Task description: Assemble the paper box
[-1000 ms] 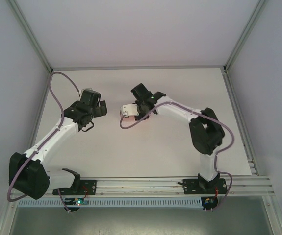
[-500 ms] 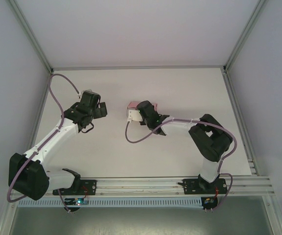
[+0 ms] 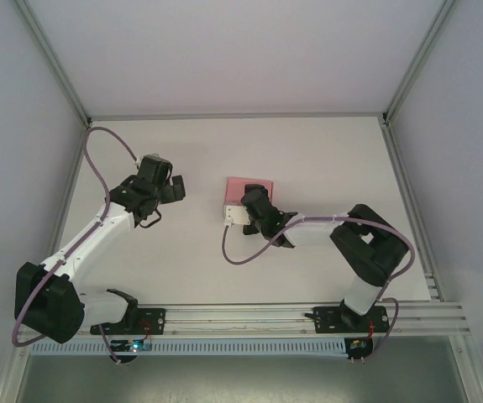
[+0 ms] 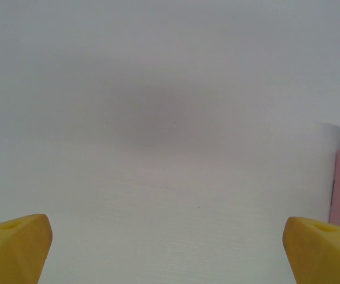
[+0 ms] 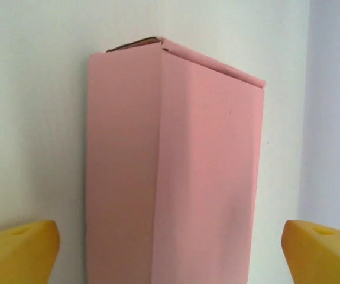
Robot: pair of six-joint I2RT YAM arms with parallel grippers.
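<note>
Paper box [image 5: 170, 177]: pink matte card, folded into a closed rectangular block with crisp creases, resting near the middle of the white table [image 3: 325, 151]. Right gripper [image 5: 170, 251]: yellow fingers spread wide on either side of it, not touching. Left gripper [image 4: 170, 248]: spread wide, empty, over bare table surface.

Light: soft, even, fairly bright; no glare.
Shadows: a faint grey smudge lay on the table [image 4: 158, 118], left wrist view.
Focus: right fingertips [image 5: 16, 248] blurred; paper box [image 5: 175, 177] sharp.
</note>
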